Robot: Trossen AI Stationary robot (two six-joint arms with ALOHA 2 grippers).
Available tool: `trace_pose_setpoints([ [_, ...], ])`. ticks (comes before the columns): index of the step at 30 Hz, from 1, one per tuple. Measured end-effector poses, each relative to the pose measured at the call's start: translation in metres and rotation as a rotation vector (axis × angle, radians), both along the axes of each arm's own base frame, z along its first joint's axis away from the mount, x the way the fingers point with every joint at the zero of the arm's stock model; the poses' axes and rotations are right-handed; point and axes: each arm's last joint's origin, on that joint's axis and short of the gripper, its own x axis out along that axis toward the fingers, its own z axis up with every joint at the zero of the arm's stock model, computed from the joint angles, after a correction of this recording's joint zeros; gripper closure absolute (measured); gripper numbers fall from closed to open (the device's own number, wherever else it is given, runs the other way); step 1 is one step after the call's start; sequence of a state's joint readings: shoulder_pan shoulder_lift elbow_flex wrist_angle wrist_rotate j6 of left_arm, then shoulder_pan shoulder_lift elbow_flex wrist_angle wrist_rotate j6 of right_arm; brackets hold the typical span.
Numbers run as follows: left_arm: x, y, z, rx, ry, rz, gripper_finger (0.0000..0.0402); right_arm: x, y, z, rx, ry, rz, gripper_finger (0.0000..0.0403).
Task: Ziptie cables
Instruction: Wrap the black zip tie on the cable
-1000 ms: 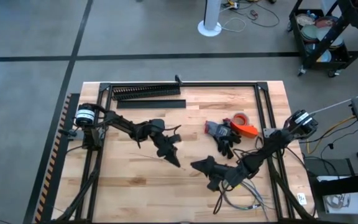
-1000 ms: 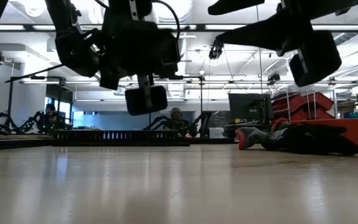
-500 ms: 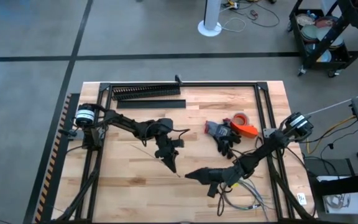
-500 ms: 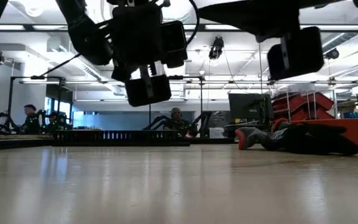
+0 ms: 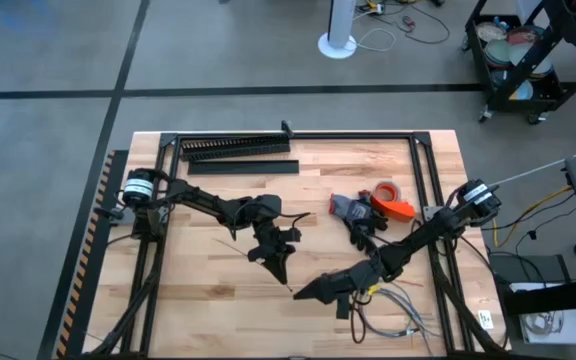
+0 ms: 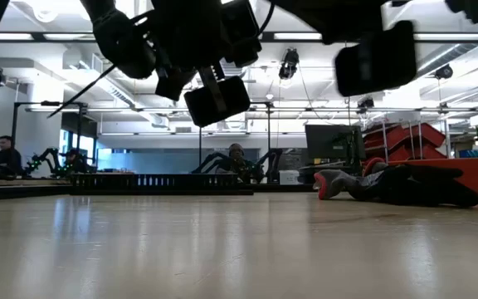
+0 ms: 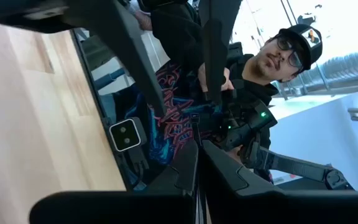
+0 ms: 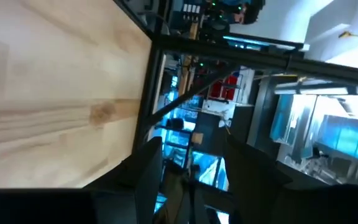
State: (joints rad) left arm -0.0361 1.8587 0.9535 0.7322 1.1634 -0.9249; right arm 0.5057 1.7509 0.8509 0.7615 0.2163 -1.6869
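My left gripper (image 5: 280,268) hangs over the middle of the table, well above the wood in the low view (image 6: 217,98). It is shut on a ziptie (image 5: 288,282), a thin dark strip that sticks out past its tips toward the near edge. My right gripper (image 5: 300,293) points toward the table's left, just beyond the strip's free end. It is open, with nothing between its fingers (image 8: 194,155). The cables (image 5: 393,308), pale-grey looped wires, lie on the table near the front right, under the right arm. My left gripper pinches the ziptie (image 7: 198,194) between its two fingers, which lie close together. The strip runs along the fingers and out past their tips. It is lifted clear of the table, slanting toward the near edge. Which part of the strip is pinched, the fingers hide.
A black comb-toothed duct (image 5: 236,148) and a flat black strip (image 5: 243,167) lie at the far edge. Dark gloves (image 5: 363,222), a tape roll (image 5: 386,190) and an orange tool (image 5: 398,208) sit right of centre. A black frame (image 5: 423,170) borders the table. A person shows beyond it.
My left gripper has risen and shifted toward the table's right and near edges, carrying the ziptie. My right gripper has reached toward the table's left and near edge, closing on the left gripper's tips, and has turned to point left.
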Motion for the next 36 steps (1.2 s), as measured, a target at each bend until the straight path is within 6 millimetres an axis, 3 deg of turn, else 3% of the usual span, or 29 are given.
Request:
trace_pose_setpoints([
  [14, 0.005, -0.022, 0.006, 0.039, -0.007, -0.010, 0.0401, 0.010, 0.002, 0.010, 0.018, 0.028, 0.093, 0.0258],
  [22, 0.012, -0.023, 0.013, 0.066, -0.032, 0.002, 0.0401, 0.011, 0.001, 0.010, 0.022, 0.034, 0.136, 0.0253],
  [36, 0.013, -0.027, 0.013, 0.076, -0.020, 0.007, 0.0401, 0.015, -0.008, 0.007, 0.014, 0.062, 0.168, 0.0302],
])
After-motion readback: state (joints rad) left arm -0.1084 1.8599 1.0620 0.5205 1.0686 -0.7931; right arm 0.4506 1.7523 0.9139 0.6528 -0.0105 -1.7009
